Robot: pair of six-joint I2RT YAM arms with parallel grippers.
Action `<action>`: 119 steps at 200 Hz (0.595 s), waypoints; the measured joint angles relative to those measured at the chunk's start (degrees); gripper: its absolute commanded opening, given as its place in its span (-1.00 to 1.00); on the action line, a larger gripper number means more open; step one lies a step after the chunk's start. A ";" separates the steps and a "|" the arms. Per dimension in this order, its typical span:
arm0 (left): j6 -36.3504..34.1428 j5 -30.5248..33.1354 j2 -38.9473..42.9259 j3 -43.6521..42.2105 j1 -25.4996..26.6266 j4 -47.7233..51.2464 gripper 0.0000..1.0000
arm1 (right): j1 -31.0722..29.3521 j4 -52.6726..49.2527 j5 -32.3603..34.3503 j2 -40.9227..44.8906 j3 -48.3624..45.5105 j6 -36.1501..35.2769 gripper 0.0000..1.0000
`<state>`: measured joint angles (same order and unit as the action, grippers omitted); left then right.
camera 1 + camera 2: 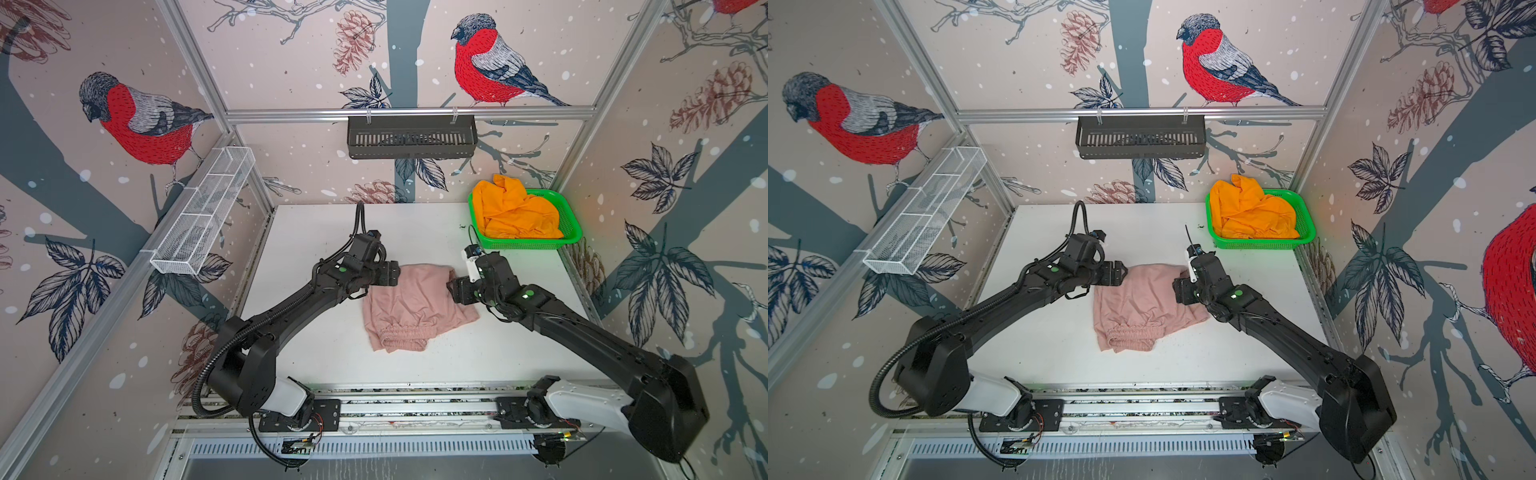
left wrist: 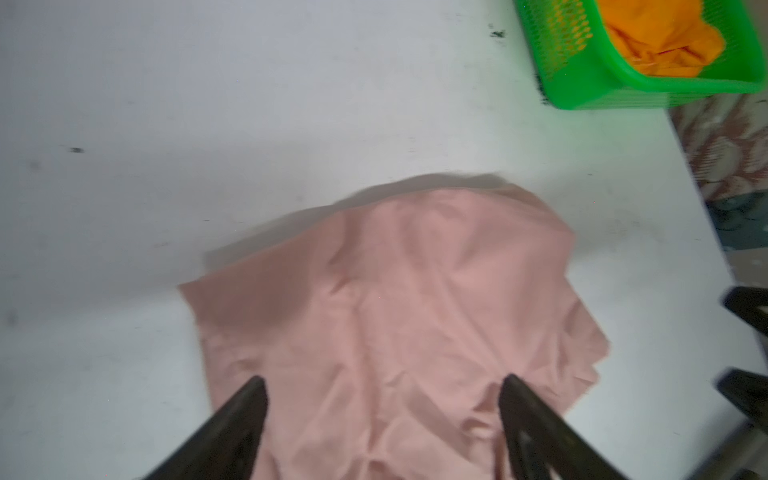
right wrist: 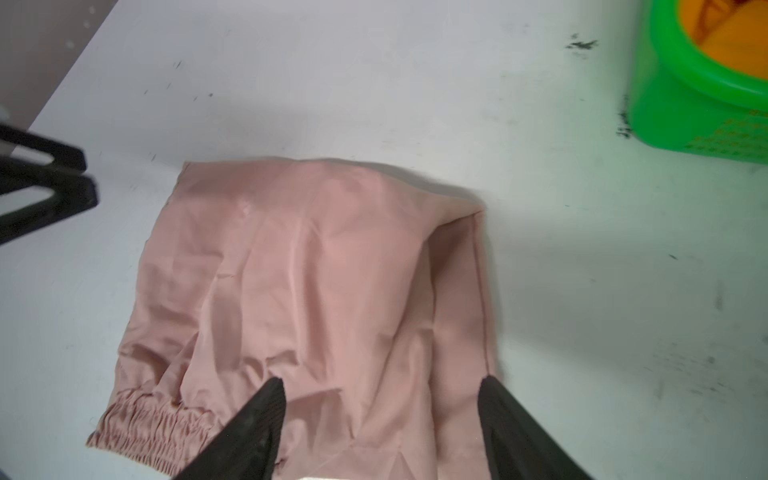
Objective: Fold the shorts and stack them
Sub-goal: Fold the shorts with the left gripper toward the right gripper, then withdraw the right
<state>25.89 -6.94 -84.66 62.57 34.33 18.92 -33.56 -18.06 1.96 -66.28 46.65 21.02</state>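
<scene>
The pale pink shorts lie folded over in the middle of the white table, their gathered waistband toward the front edge. My left gripper hovers open over their far left corner, nothing between its fingers. At the far right corner my right gripper is open too, with the cloth lying loose beneath it. The orange shorts sit crumpled in the green basket at the back right.
A black slotted rack hangs on the back rail. A white wire basket is fixed along the left wall. Bare table surrounds the pink shorts; the arm bases sit on the rail at the front.
</scene>
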 measured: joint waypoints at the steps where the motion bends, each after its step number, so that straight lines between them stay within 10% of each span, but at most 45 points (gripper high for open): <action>1: 0.20 -0.15 -0.07 0.11 0.22 0.07 0.96 | 0.17 -0.04 0.07 0.26 -0.11 0.04 0.51; 119: 14.08 -1.90 -20.48 4.26 10.95 3.85 0.96 | 3.72 4.79 -3.17 13.07 -12.87 4.72 0.57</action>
<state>39.97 -8.84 -105.14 66.83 45.28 22.76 -29.85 -13.28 -1.21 -53.21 33.78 25.74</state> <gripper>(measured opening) 0.979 0.784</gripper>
